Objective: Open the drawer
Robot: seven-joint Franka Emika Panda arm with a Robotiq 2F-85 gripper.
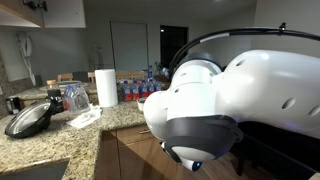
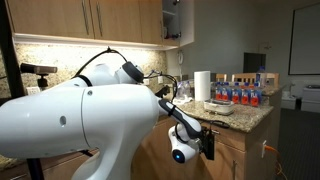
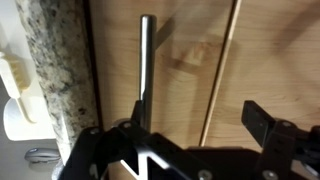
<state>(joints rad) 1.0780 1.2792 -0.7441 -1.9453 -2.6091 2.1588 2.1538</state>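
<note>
Jaws stood wide and empty on the gripper (image 3: 185, 150), holding nothing. Straight ahead of it in the wrist view ran the silver bar handle (image 3: 146, 70), its near end passing between the open fingers, closer to one side of the gap. Whether it touched either finger could not be told.

Behind the bar lay the drawer (image 3: 185, 90), shut, its wooden front flush with the neighbouring cabinet panel (image 3: 270, 60) across a thin seam. The front looked stiff and moderately heavy, likely to slide straight on runners. The bar looked rigid, smooth and a little slippery, so a hold square across its middle seemed the surest.

Just beyond the handle, on the side away from the seam, the granite countertop edge (image 3: 60, 80) overhung and left little clearance there. In an exterior view the gripper (image 2: 205, 142) hung before the cabinets, and the space behind it appeared open for a pull.
</note>
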